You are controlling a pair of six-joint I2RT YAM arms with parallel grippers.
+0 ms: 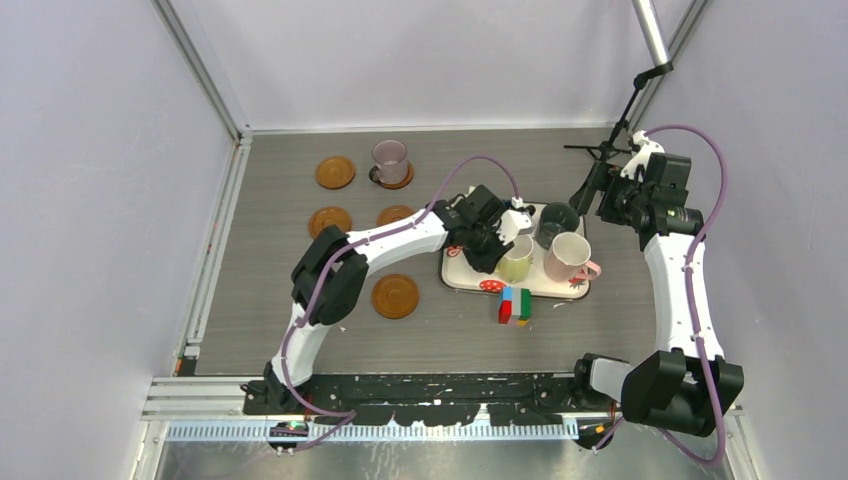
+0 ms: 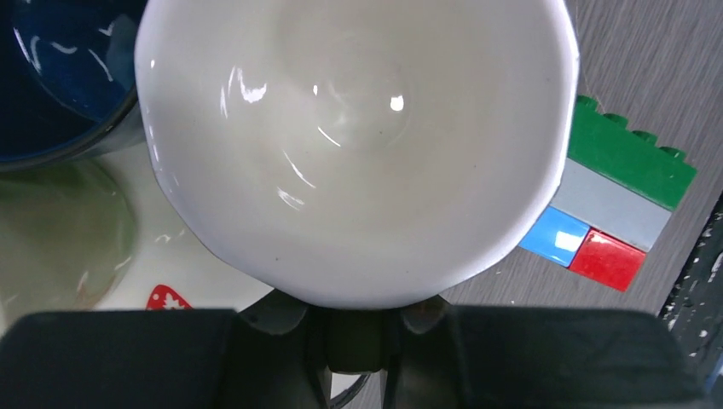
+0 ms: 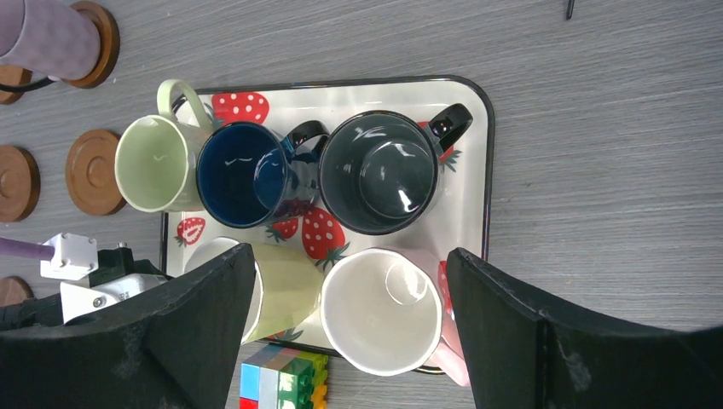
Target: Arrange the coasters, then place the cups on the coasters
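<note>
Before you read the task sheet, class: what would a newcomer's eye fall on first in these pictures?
The strawberry-print tray, crowded with cups right of centre, strikes first, with the left gripper shut on the pale yellow cup in its near row. Next come the lone mauve cup standing on a coaster at the far left, and the bright block toy just before the tray.

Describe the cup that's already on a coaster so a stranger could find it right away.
Find the strawberry tray crowded with cups. Off it to the far left, brown coasters lie on the grey table. The mauve cup stands on a back-row one, the only cup away from the tray.
</note>
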